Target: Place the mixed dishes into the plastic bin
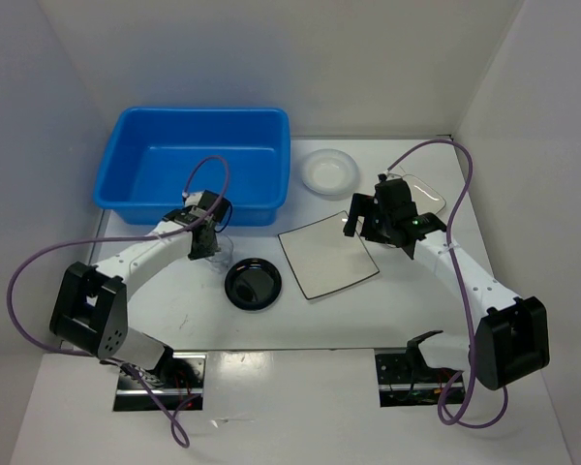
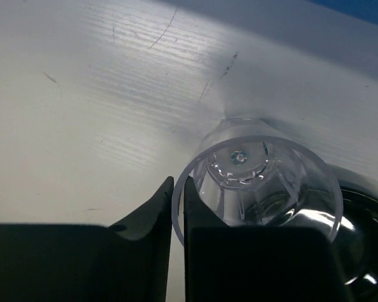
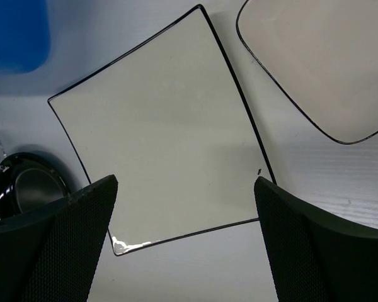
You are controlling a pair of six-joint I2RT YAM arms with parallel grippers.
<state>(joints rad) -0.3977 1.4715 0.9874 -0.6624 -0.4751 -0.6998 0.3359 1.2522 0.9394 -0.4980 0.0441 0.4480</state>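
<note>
Left gripper (image 2: 177,192), nearly closed, pinches the clear cup (image 2: 239,157) wall.

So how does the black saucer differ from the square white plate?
The black saucer is round, dark and glossy; the square white plate is pale with a thin dark rim. The plate is larger than the saucer. Both lie flat on the table, outside the blue bin.

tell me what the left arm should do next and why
Probably lift straight up a little: the left gripper looks pinched on the rim of the small clear cup, which seems to sit on the table close beside the black saucer, and the blue bin lies just beyond.
</note>
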